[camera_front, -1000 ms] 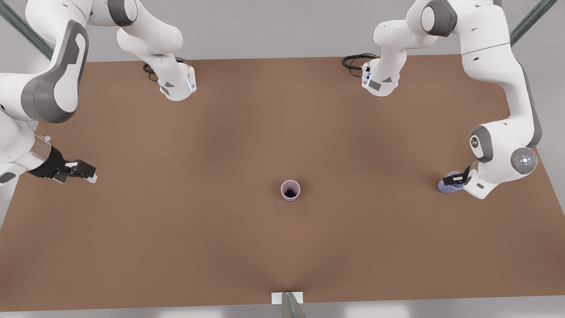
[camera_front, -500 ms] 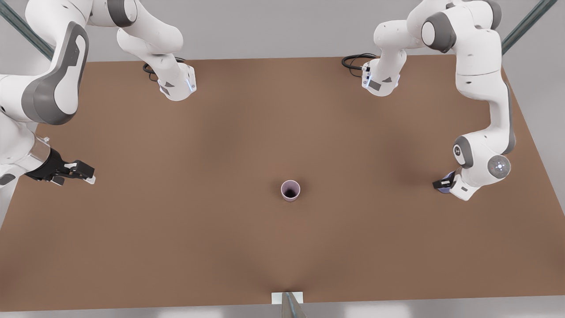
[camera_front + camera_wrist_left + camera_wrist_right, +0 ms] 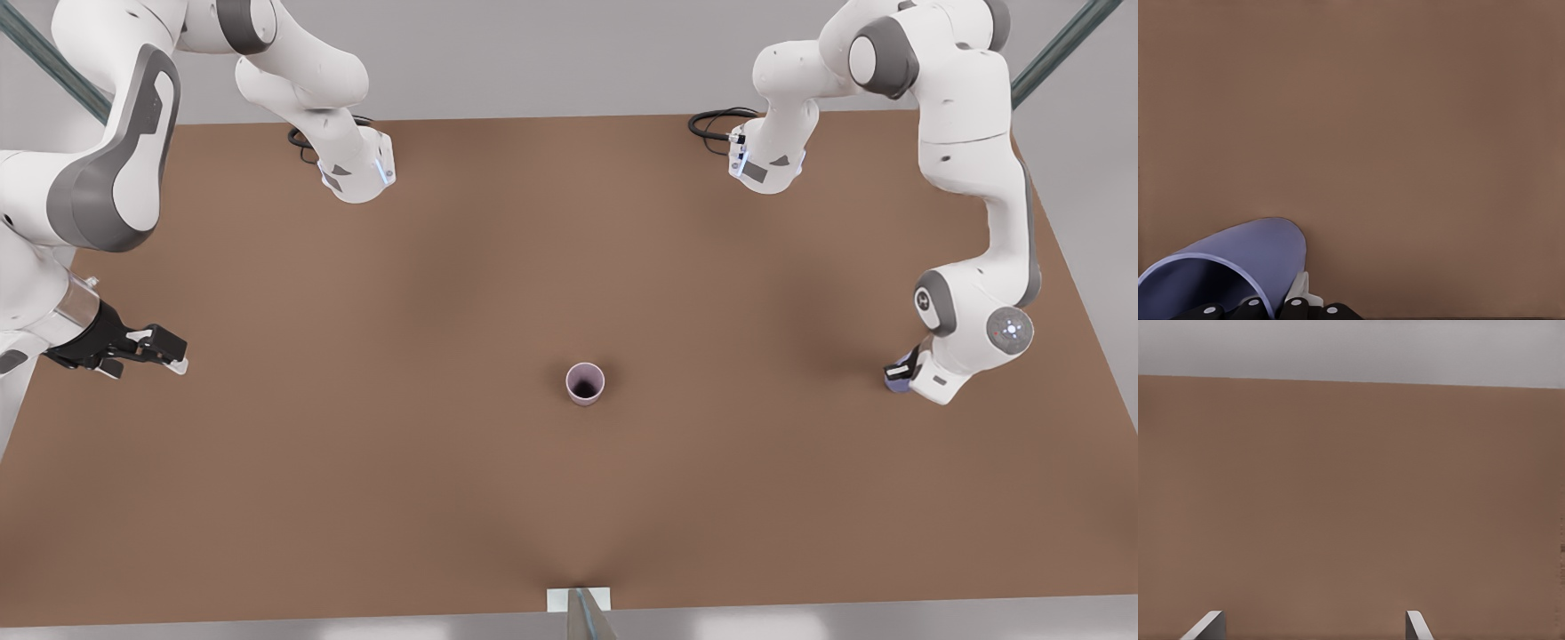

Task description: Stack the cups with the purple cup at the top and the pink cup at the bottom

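The brown counter (image 3: 462, 498) is spread across the front view, and both arms are mounted along its twelve o'clock edge. The right hand (image 3: 169, 354) is seen at about nine o'clock of the counter's middle, near that edge; its arm is waiting, and in the right wrist view its two pale fingertips (image 3: 1205, 627) are shown well apart with bare counter between them. The left hand (image 3: 900, 369) is seen at about three o'clock, low over the counter, and is clamped on the purple cup (image 3: 896, 382), whose wall is pinched between the fingers; in the left wrist view the cup (image 3: 1265, 250) is shown tilted, its open mouth turned toward the camera. The pink cup (image 3: 585, 384) is stood upright near the counter's middle, slightly toward six o'clock, with its dark inside visible, well apart from both hands and from the purple cup
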Action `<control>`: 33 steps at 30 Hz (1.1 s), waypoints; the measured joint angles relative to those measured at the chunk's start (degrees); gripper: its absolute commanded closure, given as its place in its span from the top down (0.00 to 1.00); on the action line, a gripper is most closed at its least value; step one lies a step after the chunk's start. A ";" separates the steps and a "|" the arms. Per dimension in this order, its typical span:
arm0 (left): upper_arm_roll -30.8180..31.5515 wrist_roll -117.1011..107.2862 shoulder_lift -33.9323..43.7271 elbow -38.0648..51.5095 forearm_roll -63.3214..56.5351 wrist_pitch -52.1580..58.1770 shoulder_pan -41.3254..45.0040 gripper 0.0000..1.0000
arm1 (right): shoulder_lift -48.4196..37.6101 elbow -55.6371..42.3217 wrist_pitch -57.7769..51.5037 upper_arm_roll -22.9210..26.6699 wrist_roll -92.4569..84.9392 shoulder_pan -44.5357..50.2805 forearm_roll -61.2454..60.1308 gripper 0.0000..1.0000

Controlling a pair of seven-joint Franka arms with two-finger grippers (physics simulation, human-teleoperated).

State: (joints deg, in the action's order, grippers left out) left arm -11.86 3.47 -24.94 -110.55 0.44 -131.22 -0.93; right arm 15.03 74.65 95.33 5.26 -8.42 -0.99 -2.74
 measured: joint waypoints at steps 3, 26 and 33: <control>0.12 -0.65 4.71 0.77 0.06 3.11 6.02 0.21 | -0.01 0.00 0.06 0.00 -0.15 -0.06 0.03 1.00; 30.39 -46.88 -12.78 35.74 -1.71 17.35 24.38 0.21 | 0.34 0.00 0.15 -0.01 -0.69 0.06 1.76 1.00; 30.22 -57.41 -16.58 38.34 -4.08 13.38 26.11 0.21 | 0.76 -0.04 0.34 -0.09 -0.73 0.11 1.81 1.00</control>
State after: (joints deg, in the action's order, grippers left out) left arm 18.36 -53.94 -41.52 -72.20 -3.65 -117.84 25.17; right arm 15.79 74.61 95.66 5.17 -9.14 -0.88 -0.93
